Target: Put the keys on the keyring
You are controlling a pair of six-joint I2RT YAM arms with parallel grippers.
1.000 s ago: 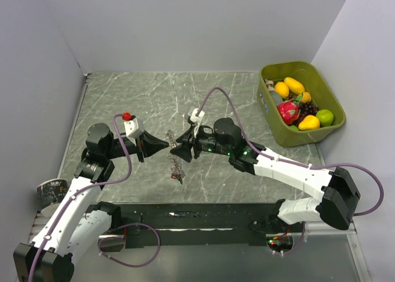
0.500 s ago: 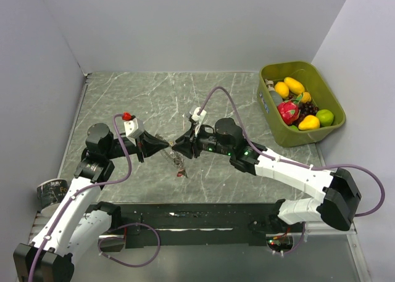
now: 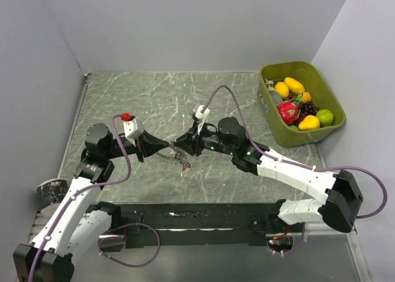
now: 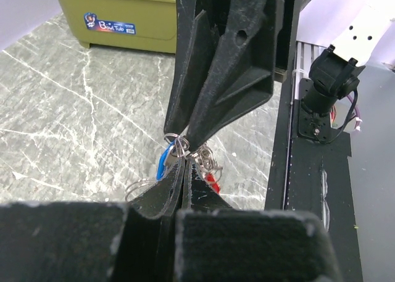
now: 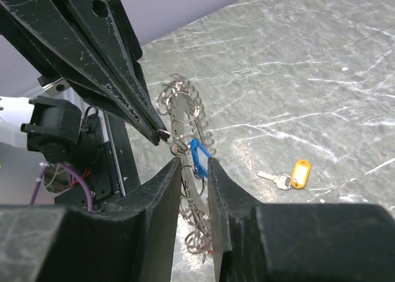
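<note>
Above the grey marble table, the left gripper, jaws closed on the large beaded wire keyring, holds it just left of the blue-tagged silver key, which sits between the right gripper's part-open, closing jaws.

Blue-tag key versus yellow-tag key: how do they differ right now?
The blue key is held up off the table, tangled in the keyring coils. The yellow key lies flat on the table, alone, with nothing touching it. The blue key's metal blade is hidden, while the yellow key's blade shows plainly beside its tag. Both carry a small plastic tag.
</note>
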